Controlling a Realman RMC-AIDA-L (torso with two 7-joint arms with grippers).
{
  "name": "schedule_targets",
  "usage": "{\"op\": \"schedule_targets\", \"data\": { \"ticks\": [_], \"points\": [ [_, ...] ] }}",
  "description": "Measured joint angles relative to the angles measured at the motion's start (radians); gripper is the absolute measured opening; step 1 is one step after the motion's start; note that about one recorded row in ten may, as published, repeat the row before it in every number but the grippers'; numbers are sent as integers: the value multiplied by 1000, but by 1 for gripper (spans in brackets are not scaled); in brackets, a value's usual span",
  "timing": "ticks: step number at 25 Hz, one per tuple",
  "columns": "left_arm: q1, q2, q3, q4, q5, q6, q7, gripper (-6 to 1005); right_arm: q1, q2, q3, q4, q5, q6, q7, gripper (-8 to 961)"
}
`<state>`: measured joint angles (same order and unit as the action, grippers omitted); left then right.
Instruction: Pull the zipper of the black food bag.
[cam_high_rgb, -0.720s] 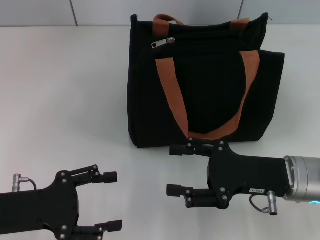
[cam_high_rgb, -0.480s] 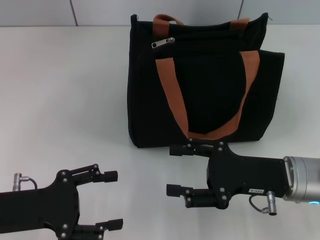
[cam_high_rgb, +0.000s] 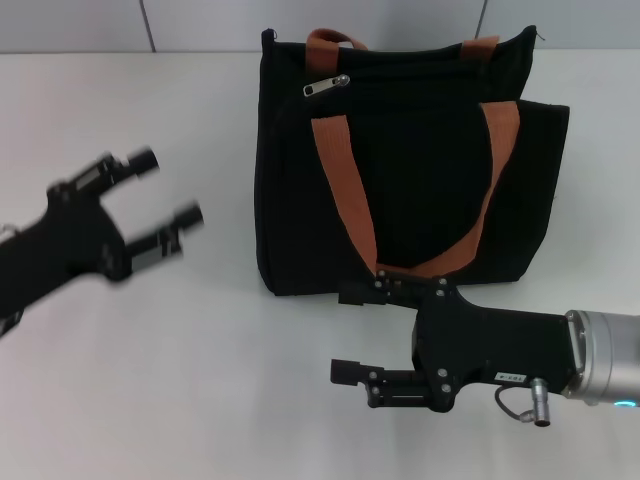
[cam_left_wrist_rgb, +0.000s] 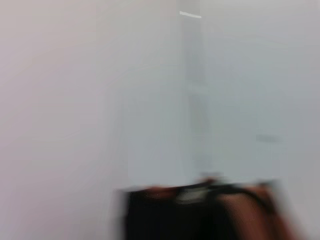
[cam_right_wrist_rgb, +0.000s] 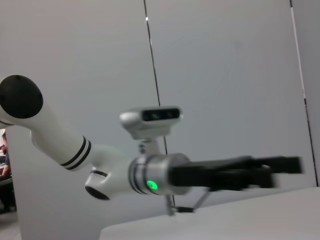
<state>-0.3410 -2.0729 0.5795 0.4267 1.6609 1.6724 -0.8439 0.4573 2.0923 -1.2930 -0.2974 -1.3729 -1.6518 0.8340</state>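
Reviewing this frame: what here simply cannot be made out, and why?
- Left wrist view: motion blur smears the black food bag; its zipper is unreadable.
- Head view: the left gripper is blurred mid-motion.
- Head view: the right gripper covers the bag's lower front edge.
- Right wrist view: the bag is out of frame.

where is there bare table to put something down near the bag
Bare white table lies left of the boxy black fabric food bag, below the open left end effector. Crowded in front of the bag, where the open right end effector sits.

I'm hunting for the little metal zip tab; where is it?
In the head view, the zipper lies near the black food bag's top left corner, beside the rear handle.
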Motion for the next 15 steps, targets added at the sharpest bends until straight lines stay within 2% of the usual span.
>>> {"op": "schedule_targets", "data": {
  "ticks": [5, 11, 15],
  "points": [
    [-76, 0, 28, -48, -26, -166, 5, 805, 39, 0, -11, 91, 40, -2, -62, 758],
    [-154, -5, 215, -51, -27, -350, 11, 798, 44, 0, -13, 116, 63, -4, -64, 758],
    [-195, -7, 248, -77, -33, -412, 15, 793, 45, 0, -15, 136, 90, -6, -64, 758]
  ]
}}
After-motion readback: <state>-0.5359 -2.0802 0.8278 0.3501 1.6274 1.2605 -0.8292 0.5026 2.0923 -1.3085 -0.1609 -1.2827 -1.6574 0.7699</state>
